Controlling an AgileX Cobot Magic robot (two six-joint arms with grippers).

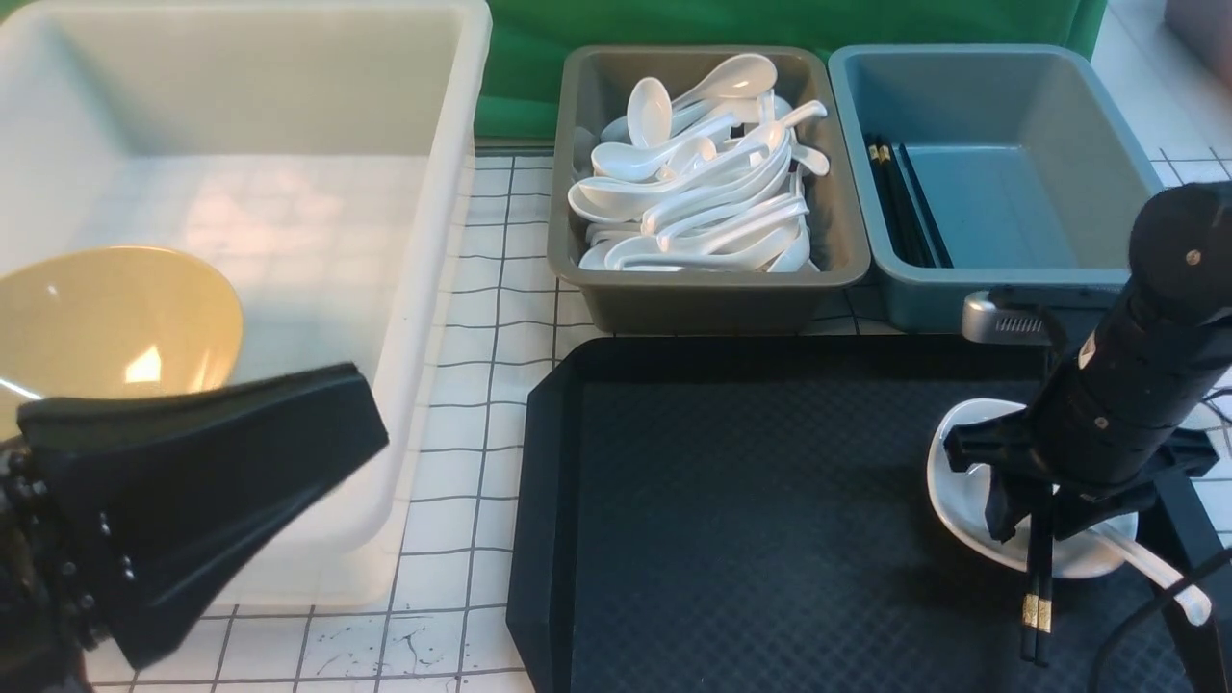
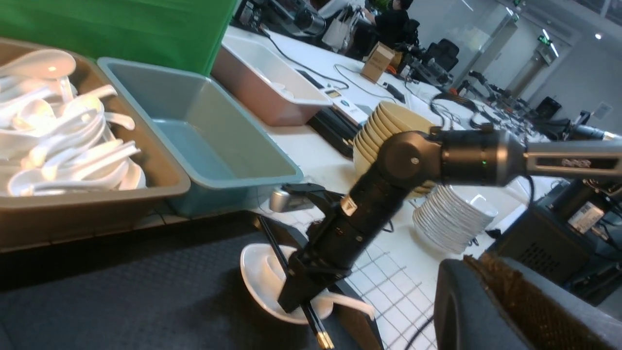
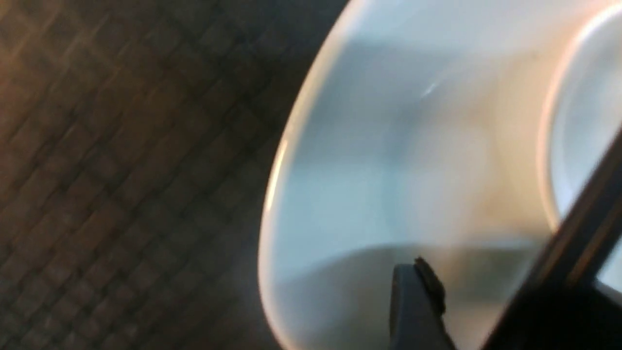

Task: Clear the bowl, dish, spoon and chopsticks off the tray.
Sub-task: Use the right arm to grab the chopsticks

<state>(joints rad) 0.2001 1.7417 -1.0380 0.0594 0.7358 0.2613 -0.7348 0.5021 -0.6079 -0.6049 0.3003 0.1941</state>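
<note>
The black tray (image 1: 731, 500) carries the white dish (image 1: 948, 491) at its right side. In the dish lies the spoon (image 1: 1155, 568), its handle reaching over the tray's right rim. The black chopsticks (image 1: 1038, 597) lie across the dish, gold bands toward me. My right gripper (image 1: 1035, 525) points down over the dish, its jaws open and straddling the chopsticks; the right wrist view shows a gap between one finger (image 3: 418, 296) and the chopsticks (image 3: 583, 233). The yellow bowl (image 1: 106, 318) sits in the white tub (image 1: 423, 289). My left gripper (image 1: 361, 414) hangs shut and empty in front of the bowl.
Behind the tray stand a grey bin (image 1: 707, 289) piled with white spoons and a blue-grey bin (image 1: 1001, 183) with black chopsticks along its left wall. Off the table's right side, the left wrist view shows stacked yellow bowls (image 2: 388, 121) and white plates (image 2: 452, 223).
</note>
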